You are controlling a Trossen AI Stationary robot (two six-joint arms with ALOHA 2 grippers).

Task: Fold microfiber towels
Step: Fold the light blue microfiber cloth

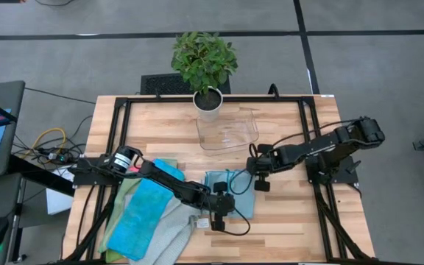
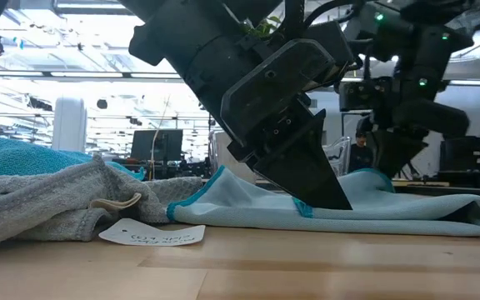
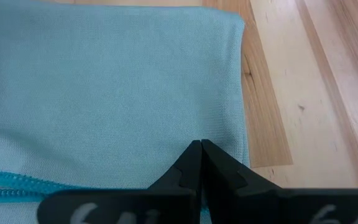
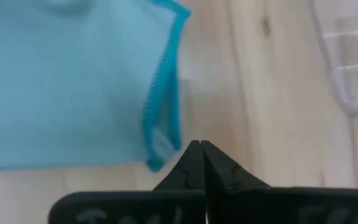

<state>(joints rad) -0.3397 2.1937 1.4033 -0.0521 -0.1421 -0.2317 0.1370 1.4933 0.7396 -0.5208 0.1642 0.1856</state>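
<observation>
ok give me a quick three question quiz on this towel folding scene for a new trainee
1. True or false: the light teal-edged towel lies spread on the table between the two grippers.
2. Multiple choice: where is the clear plastic tray? A) on the towel pile B) in front of the potted plant C) held in a gripper
3. Fill in: the left gripper presses down on the towel with its fingers ____.

Key
1. True. The right gripper, also shut, is at the towel's far corner.
2. B. The bright blue towel tops the pile on the left side.
3. shut.
</observation>
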